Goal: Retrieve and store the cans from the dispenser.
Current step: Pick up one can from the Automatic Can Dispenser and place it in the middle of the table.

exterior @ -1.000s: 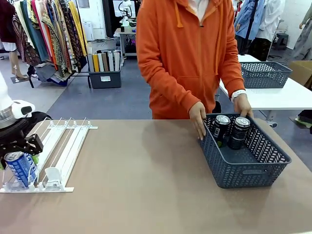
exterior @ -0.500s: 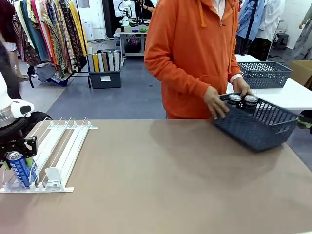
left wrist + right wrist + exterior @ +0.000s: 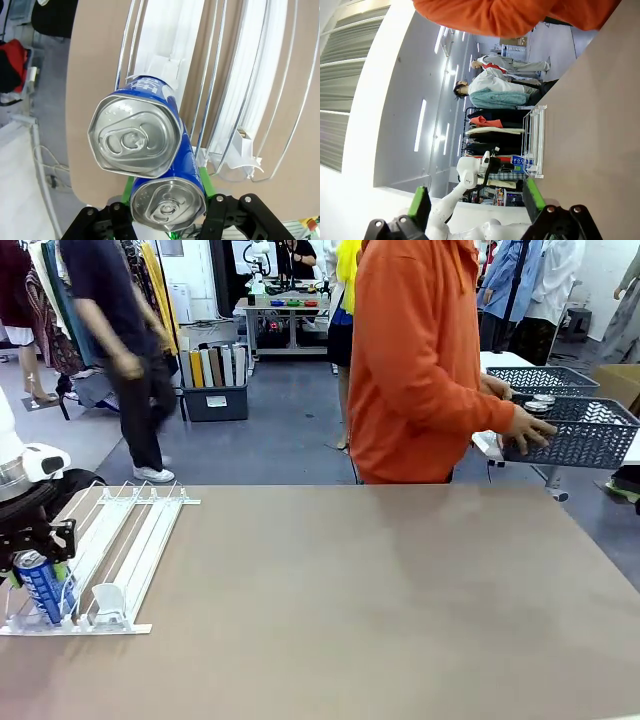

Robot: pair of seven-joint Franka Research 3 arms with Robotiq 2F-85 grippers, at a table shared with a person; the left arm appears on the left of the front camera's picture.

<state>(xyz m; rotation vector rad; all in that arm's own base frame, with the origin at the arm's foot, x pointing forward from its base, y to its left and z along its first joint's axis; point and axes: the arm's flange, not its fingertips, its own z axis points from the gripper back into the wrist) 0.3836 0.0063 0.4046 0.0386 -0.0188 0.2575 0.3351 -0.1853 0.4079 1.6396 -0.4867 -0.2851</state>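
The left gripper (image 3: 40,555) is clamped on a blue can (image 3: 167,200) at the low end of the white rack (image 3: 130,540), with a second blue can (image 3: 135,137) pressed against it. The right gripper (image 3: 477,200) hangs wide apart, gripping nothing. Beyond the brown table (image 3: 350,600), a person (image 3: 420,370) in orange holds a grey basket (image 3: 580,440) over a white table.

White rounded left arm (image 3: 45,462), black left gripper (image 3: 167,200) — green pads on the fingers (image 3: 206,184), silver screws just behind them, right gripper (image 3: 476,197) alike, person (image 3: 420,360) in an orange sweatshirt
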